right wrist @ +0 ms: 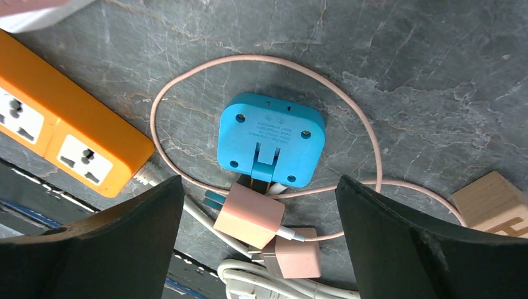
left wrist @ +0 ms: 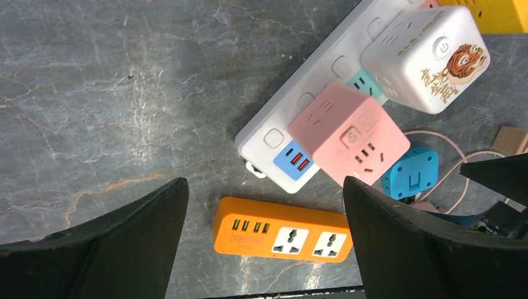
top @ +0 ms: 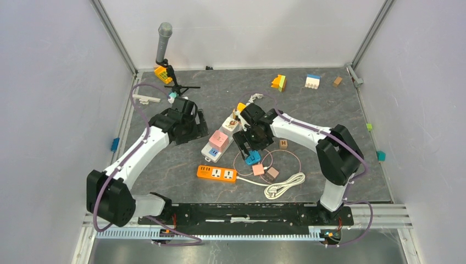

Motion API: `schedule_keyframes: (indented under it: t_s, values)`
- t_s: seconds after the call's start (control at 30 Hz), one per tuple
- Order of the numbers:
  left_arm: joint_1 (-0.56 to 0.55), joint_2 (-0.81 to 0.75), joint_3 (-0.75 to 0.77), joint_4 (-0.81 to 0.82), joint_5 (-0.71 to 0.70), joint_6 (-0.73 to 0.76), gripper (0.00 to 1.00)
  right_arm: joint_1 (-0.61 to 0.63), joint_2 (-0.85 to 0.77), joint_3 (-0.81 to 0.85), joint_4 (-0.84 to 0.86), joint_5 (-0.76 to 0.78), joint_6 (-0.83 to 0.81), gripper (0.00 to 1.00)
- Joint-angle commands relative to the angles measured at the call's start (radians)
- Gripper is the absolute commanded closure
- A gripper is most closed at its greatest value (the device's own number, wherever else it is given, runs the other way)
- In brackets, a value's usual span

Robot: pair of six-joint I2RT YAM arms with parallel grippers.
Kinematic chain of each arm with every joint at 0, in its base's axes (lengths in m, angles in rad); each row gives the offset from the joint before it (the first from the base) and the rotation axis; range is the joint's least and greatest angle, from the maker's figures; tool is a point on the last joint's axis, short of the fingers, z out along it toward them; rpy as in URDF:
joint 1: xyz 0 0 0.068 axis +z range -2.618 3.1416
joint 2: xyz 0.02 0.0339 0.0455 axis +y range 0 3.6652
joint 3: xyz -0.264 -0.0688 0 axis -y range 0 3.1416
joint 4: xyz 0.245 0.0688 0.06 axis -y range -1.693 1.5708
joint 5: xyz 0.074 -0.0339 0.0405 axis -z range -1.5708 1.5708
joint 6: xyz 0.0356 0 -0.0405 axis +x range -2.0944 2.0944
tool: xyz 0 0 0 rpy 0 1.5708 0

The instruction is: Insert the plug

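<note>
A blue plug (right wrist: pixel 271 137) lies flat on the grey table with its prongs folded toward two pink charger plugs (right wrist: pixel 249 215); it also shows in the top view (top: pixel 253 158). My right gripper (right wrist: pixel 258 184) hovers open above them, holding nothing. A thin pink cable (right wrist: pixel 373 143) loops round the blue plug. My left gripper (left wrist: pixel 264 187) is open and empty above the bare table to the left of the white power strip (left wrist: pixel 292 106), which carries a pink cube adapter (left wrist: pixel 348 134) and a white cube adapter (left wrist: pixel 426 59). An orange power strip (left wrist: pixel 280 229) lies nearer the bases.
A coiled white cable (top: pixel 284 186) lies near the front right. A wooden letter block (top: pixel 283 144) sits by the right arm. Toy blocks (top: pixel 279 82) (top: pixel 312 81) stand at the back. A grey cylinder on a stand (top: pixel 164 41) rises at the back left.
</note>
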Motion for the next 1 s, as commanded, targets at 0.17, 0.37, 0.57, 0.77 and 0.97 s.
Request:
schedule_keyframes:
  t_s: [0.17, 0.37, 0.57, 0.77, 0.97]
  values:
    - [0.007, -0.11, -0.075, 0.002, -0.02, -0.036, 0.0, 0.034, 0.048, -0.035, 0.048, 0.068, 0.026, 0.12]
    - [0.007, -0.152, -0.102, 0.002, -0.024, -0.044, 0.0, 0.07, 0.099, -0.031, 0.072, 0.123, 0.014, 0.14]
    - [0.006, -0.186, -0.115, 0.001, -0.028, -0.044, 0.0, 0.096, 0.132, -0.011, 0.082, 0.152, 0.018, 0.14]
    - [0.006, -0.202, -0.113, 0.002, -0.039, -0.049, 0.0, 0.121, 0.147, -0.015, 0.066, 0.233, -0.005, 0.23]
    - [0.007, -0.219, -0.084, 0.004, -0.051, -0.04, 0.0, 0.121, 0.122, -0.01, 0.073, 0.248, -0.026, 0.44]
